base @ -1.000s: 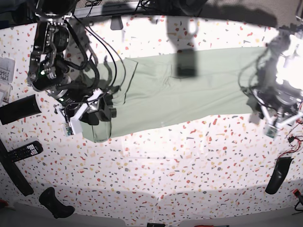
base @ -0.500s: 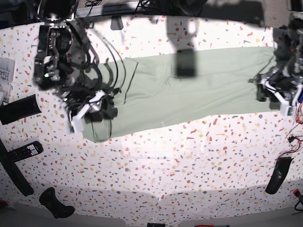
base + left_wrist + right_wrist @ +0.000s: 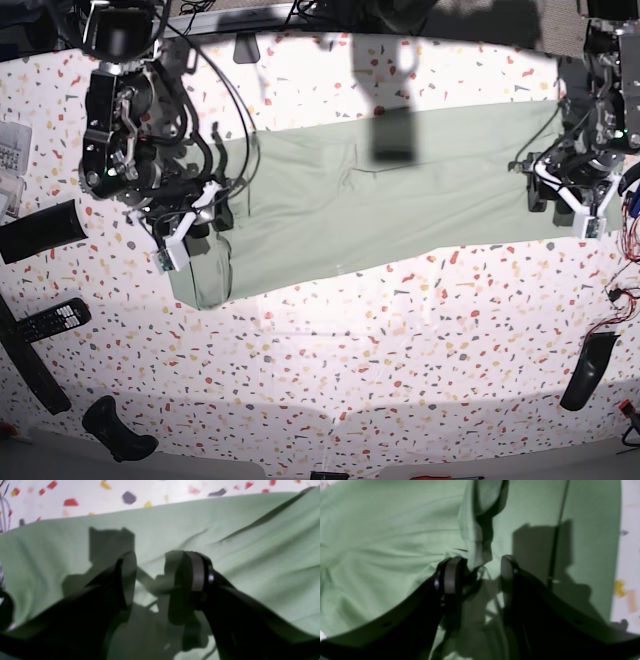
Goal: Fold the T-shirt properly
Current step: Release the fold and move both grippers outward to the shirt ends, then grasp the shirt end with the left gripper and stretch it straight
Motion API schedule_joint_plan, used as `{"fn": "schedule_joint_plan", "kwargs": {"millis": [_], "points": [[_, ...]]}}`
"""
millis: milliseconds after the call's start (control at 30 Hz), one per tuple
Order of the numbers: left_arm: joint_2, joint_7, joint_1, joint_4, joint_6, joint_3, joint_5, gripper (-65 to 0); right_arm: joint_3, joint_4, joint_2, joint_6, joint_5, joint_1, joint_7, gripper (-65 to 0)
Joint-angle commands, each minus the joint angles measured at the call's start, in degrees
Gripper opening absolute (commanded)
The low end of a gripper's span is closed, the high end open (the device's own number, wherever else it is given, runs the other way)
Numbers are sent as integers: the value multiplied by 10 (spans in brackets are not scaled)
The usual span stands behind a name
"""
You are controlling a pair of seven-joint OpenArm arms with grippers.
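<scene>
The pale green T-shirt [image 3: 420,200] lies as a long folded band across the speckled table [image 3: 330,370]. My right gripper [image 3: 205,222] sits over its left end. In the right wrist view the T-shirt [image 3: 382,530] fills the frame, and the right gripper [image 3: 480,573] is open, with a raised ridge of cloth running between its fingers [image 3: 451,576]. My left gripper [image 3: 557,200] is over the band's right end. The left wrist view shows the left gripper [image 3: 156,580] open just above the wrinkled T-shirt [image 3: 250,542], near its front edge.
A remote [image 3: 55,320] and a black bar [image 3: 40,230] lie at the left. A black handle [image 3: 118,430] is at the front left. At the right edge are another black piece [image 3: 587,370] and loose wires [image 3: 625,290].
The left arm has moved from the shirt's near right corner toward the far side. The right arm has shifted down and left, and the dark fold line near the shirt's left end has gone.
</scene>
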Motion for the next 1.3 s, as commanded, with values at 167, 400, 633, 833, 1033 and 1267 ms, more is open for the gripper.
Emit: {"fn": "schedule_joint_plan", "kwargs": {"millis": [167,400,633,833,1033,1267], "points": [[10,-6,-40,-11,-58,-2,-3,-379,47,7,7,-5,-21,1,-31,-404],[63,-6,-76,-15,-73,10,13,-379,89,9,16,-5,-21,-4,-59,-404],[77,9,-107,-11,-72,47,48,-379,151,10,26,-6,-20,-3,-81,-404],[31,43,-125,35,-70,45,11,-379,190,45,26,-19,32,-3,-48,-404],[-65,140,-124,82,24,45,-123,-379,190,177,26,-11,57,-2,-32,-404],[-97,161,-123,78,13,45,-168,-379,190,350,26,26,71,-15,-93,-404]]}}
